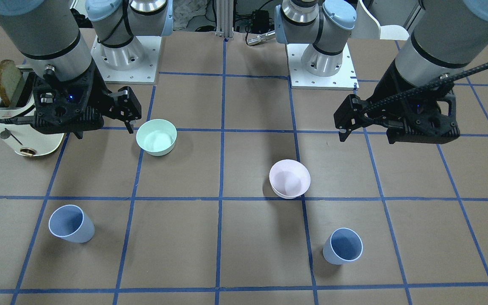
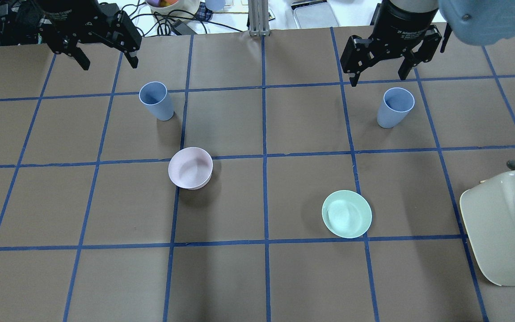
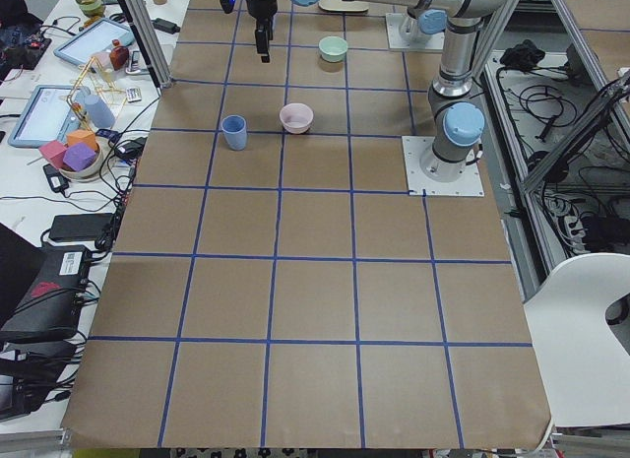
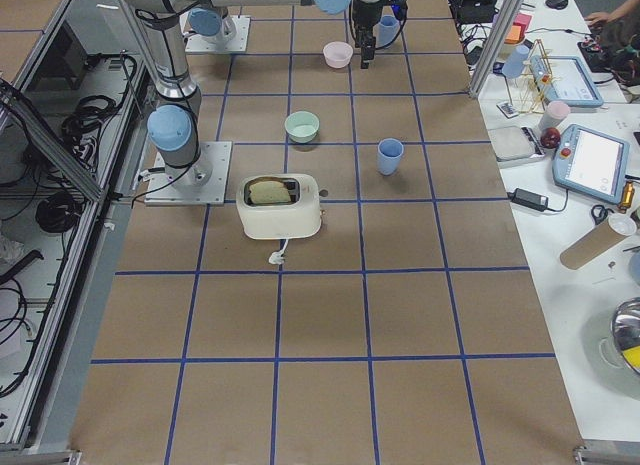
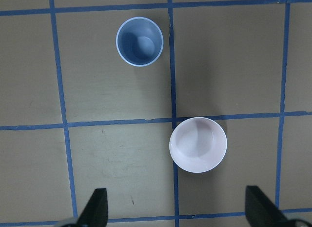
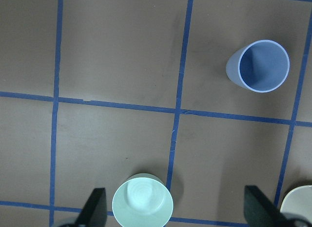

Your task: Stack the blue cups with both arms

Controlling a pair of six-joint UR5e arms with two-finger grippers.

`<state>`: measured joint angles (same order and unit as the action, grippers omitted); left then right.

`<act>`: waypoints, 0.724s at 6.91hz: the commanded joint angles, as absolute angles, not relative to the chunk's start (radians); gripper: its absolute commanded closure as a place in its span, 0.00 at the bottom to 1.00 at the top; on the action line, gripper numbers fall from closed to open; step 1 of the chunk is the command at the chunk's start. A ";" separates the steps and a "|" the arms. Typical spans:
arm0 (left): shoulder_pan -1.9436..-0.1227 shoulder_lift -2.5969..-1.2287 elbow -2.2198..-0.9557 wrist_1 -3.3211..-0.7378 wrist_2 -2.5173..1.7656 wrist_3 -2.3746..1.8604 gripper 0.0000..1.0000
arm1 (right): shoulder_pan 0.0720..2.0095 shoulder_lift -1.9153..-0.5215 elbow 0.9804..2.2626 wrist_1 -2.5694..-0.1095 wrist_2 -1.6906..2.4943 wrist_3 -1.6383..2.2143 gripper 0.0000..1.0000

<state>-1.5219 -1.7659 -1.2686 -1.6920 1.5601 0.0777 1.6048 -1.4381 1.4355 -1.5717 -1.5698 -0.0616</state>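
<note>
Two pale blue cups stand upright and apart on the brown table. One cup (image 2: 155, 100) is on my left side and shows in the left wrist view (image 5: 139, 41). The other cup (image 2: 395, 107) is on my right side and shows in the right wrist view (image 6: 261, 66). My left gripper (image 2: 109, 62) hangs open and empty above the table, beyond the left cup. My right gripper (image 2: 379, 78) hangs open and empty just beyond the right cup. Neither gripper touches a cup.
A pale pink bowl (image 2: 190, 167) sits near the left cup. A mint-green bowl (image 2: 347, 213) sits right of centre. A cream toaster (image 2: 503, 223) holding a slice of toast (image 1: 9, 82) stands on the table's right side.
</note>
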 commanded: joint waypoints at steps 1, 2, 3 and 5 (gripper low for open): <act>-1.522 -1.766 -1.269 -1.692 1.562 0.078 0.00 | 1.592 -1.440 1.430 -1.574 -1.574 -0.058 0.00; -1.523 -1.767 -1.267 -1.692 1.562 0.078 0.00 | 1.586 -1.440 1.433 -1.569 -1.572 -0.060 0.00; -1.522 -1.776 -1.261 -1.692 1.566 0.078 0.00 | 1.582 -1.442 1.430 -1.565 -1.569 -0.061 0.00; -1.509 -1.819 -1.209 -1.692 1.571 0.080 0.00 | 1.585 -1.442 1.421 -1.568 -1.578 -0.066 0.00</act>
<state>-1.5160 -1.7907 -1.2423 -1.6920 1.5696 0.0786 1.5838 -1.4416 1.4257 -1.5681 -1.5703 -0.0636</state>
